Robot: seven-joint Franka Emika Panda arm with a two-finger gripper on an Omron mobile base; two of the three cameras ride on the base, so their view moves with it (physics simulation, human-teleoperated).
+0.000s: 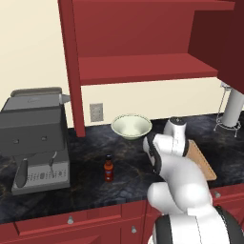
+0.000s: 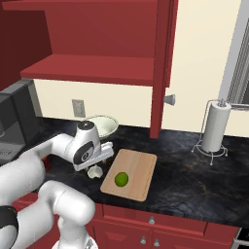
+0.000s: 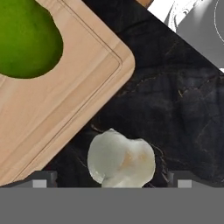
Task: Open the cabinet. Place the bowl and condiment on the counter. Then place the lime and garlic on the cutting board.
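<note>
The cabinet [image 1: 143, 69] stands open, and the shelves that show are bare. On the counter [image 1: 90, 159] sit the cream bowl [image 1: 131, 126] and the small condiment bottle [image 1: 109, 168]. The lime [image 2: 121, 179] lies on the cutting board [image 2: 138, 168]. The white garlic [image 2: 96, 171] rests on the dark stone just left of the board. My gripper [image 2: 98, 165] hangs low right over the bulb. In the hand view the garlic [image 3: 120, 159] lies between the two spread fingertips [image 3: 41, 179], with the lime [image 3: 24, 39] and a board corner [image 3: 87, 87] beyond it. The gripper is open and holds nothing.
A grey coffee machine [image 1: 35, 138] fills the counter's left end. A paper towel holder [image 2: 215, 127] stands at the right, past the open cabinet door [image 2: 163, 68]. Red drawers [image 2: 160, 223] run below the counter edge.
</note>
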